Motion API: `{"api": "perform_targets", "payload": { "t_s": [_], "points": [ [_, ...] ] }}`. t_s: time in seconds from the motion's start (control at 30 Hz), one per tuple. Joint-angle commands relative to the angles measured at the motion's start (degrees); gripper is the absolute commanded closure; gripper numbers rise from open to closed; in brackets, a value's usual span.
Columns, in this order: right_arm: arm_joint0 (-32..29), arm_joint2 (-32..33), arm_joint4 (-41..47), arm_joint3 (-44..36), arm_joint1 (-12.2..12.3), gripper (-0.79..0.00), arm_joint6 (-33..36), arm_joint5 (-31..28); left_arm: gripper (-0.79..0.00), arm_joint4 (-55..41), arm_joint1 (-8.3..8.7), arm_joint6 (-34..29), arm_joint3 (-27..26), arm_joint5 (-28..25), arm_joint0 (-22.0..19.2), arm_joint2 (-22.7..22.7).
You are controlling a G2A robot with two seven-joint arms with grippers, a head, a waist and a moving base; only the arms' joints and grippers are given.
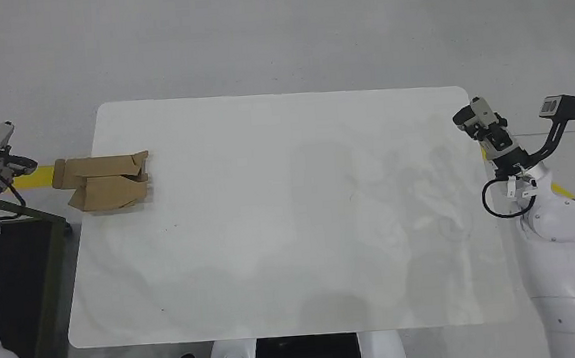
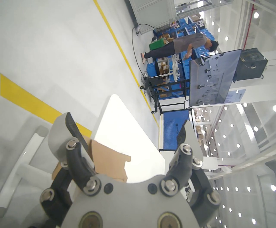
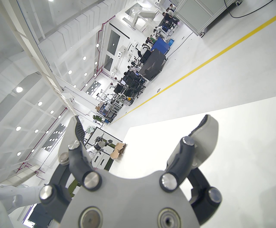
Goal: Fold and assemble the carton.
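Note:
A flattened brown carton point(image 1: 105, 182) lies at the left edge of the white table point(image 1: 290, 219), partly overhanging it. My left gripper point(image 1: 3, 149) is held off the table's left side, a short way from the carton; in the left wrist view the gripper point(image 2: 127, 129) is open and empty, with the carton point(image 2: 107, 159) just beyond its fingers. My right gripper point(image 1: 479, 117) sits at the table's far right corner; in the right wrist view the gripper point(image 3: 141, 126) is open and empty, and the carton point(image 3: 118, 150) shows small across the table.
A dark bin point(image 1: 19, 288) stands on the floor beside the table's left edge. Yellow floor tape point(image 2: 30, 99) runs past the left side. The table point(image 3: 215, 140) surface is bare apart from the carton.

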Motion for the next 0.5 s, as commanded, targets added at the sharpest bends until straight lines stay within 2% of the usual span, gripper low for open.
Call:
{"api": "perform_targets", "payload": {
  "t_s": [0.0,0.27,0.47],
  "points": [
    [0.0,0.0,0.0,0.0,0.0,-0.785,0.0,0.0,-0.785,0.3,0.29,-0.9,0.5,0.2,0.5,-0.1],
    [0.0,0.0,0.0,0.0,0.0,-0.785,0.0,0.0,-0.785,5.4,1.34,1.3,2.6,0.5,3.9,0.4],
    [0.0,0.0,0.0,0.0,0.0,-0.785,0.0,0.0,-0.785,4.7,0.98,0.2,4.1,-0.6,4.5,2.3]
  ]
}}
